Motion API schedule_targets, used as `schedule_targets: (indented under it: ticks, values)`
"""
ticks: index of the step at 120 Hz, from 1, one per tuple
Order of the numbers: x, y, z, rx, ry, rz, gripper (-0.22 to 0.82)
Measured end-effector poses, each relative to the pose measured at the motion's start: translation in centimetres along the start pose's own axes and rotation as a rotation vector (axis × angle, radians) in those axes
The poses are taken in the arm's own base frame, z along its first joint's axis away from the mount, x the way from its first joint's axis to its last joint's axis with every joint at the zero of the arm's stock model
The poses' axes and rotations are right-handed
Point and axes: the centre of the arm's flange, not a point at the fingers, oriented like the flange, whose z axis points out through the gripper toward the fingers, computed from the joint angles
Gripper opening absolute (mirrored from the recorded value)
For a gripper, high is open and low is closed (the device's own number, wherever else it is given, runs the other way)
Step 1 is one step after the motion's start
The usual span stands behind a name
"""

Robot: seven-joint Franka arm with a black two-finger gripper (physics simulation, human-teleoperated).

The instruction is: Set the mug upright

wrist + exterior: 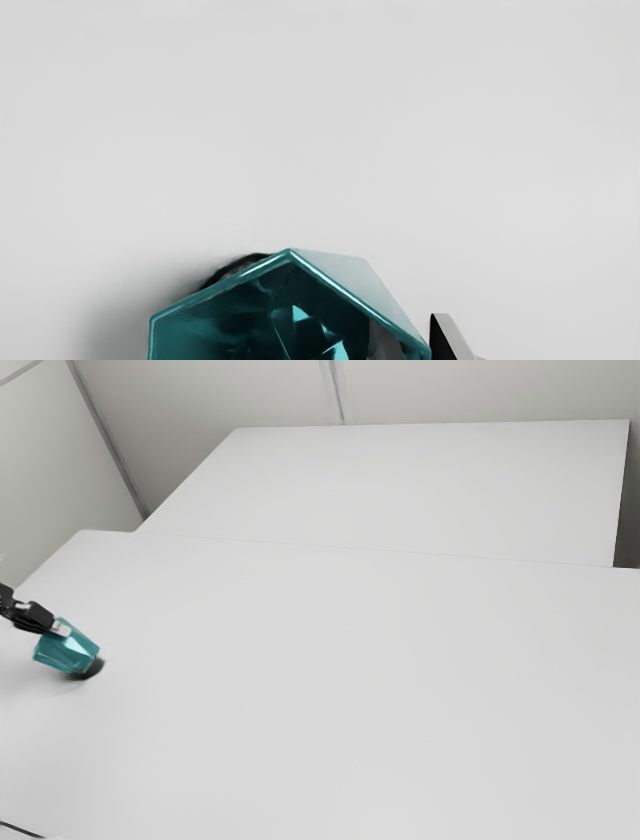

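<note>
Nearest us, a thin dark line (20, 828) crosses the lower corner at the exterior view's left. Just past it, here's the action: the black two-finger gripper (33, 617) comes in from that same side, right up against our glossy teal, many-sided mug (67, 648). We can't tell how far the jaws stand apart, or whether they have hold of the mug or only lie against it.

And the mug is leaning! It isn't upright; in the wrist view we look straight into its angular mouth. A tilt like that hardly looks like one it would keep by itself, so we'd guess the gripper's contact near the rim is propping it. Working from up there would make sense, leaving the foot free to swing down flat. Does any of the base touch the table? We can't tell. A black curved shape (90, 668) peeks out beside the mug's lower part, handle or shadow, we can't say which. If the grip slips, we'd fear a roll.

Farther out runs the broad, smooth white tabletop (340, 680); beyond it, a second white flat surface (400, 485), then the pale grey wall (200, 395) at the back.
</note>
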Motion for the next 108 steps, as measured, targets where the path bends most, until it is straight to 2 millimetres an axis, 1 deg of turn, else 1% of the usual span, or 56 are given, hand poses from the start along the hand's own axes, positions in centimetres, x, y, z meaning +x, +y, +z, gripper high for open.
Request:
schedule_targets:
  ticks: [22,25,30,40,47,52,61,70,79,86,96,108]
  values:
    - [1.2,1.1,0.8,-0.006,-0.012,0.029,-0.15]
    - [1.6,1.5,0.9,-0.006,-0.014,0.036,-0.15]
    - [2.6,2.7,1.0,0.001,-0.024,0.058,-0.16]
    - [5.0,6.1,0.7,0.031,-0.053,0.110,-0.17]
    - [6.9,9.1,1.0,0.057,-0.086,0.151,-0.17]
    - [8.2,11.6,1.5,0.081,-0.116,0.183,-0.17]
    - [10.0,16.2,3.4,0.137,-0.182,0.237,-0.18]
    - [11.2,20.1,6.2,0.222,-0.254,0.284,-0.18]
    - [11.8,23.3,8.7,0.330,-0.315,0.324,-0.18]
    - [11.9,25.5,10.1,0.419,-0.345,0.351,-0.18]
    - [11.8,28.1,11.4,0.527,-0.354,0.369,-0.18]
    - [10.5,30.7,12.8,0.609,-0.333,0.354,-0.18]
